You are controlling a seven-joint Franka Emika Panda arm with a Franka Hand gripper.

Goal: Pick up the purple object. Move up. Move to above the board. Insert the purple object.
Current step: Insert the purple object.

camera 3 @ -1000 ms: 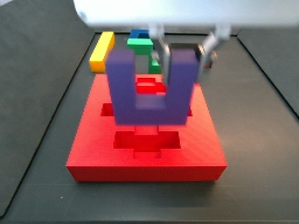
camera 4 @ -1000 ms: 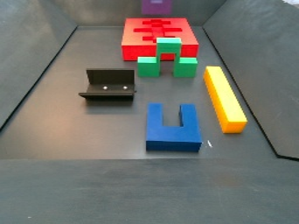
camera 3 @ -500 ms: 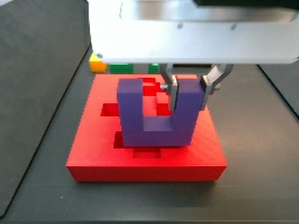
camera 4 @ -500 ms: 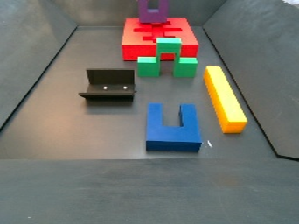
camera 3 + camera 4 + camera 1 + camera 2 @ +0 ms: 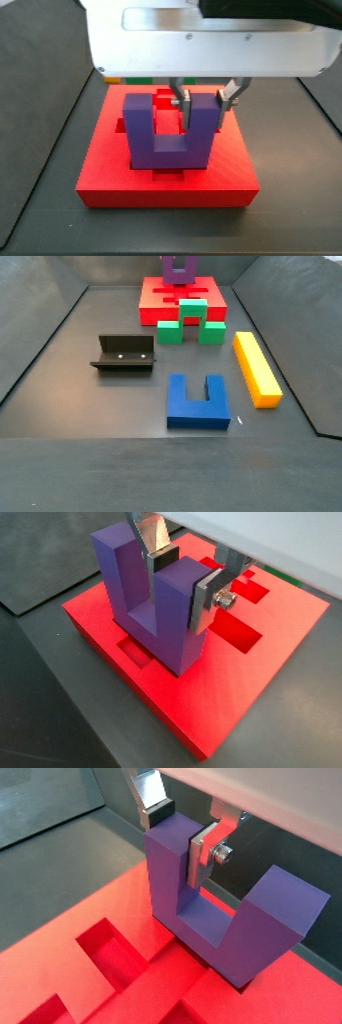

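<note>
My gripper is shut on one upright arm of the purple object, a dark purple U-shaped block held upright. In both wrist views the silver fingers clamp that arm from two sides. The block stands over one end of the board, a big red slab with recessed cutouts. Its low bar is down at the level of the cutouts; I cannot tell whether it is fully seated. In a side view the purple object shows at the far end on the board.
In front of the board lie a green stepped block, a long yellow bar, a blue U-shaped block and the fixture. Dark sloping walls bound the floor.
The gripper has come down with the purple object, from above the board to the level of its cutouts. The other blocks have not moved.
</note>
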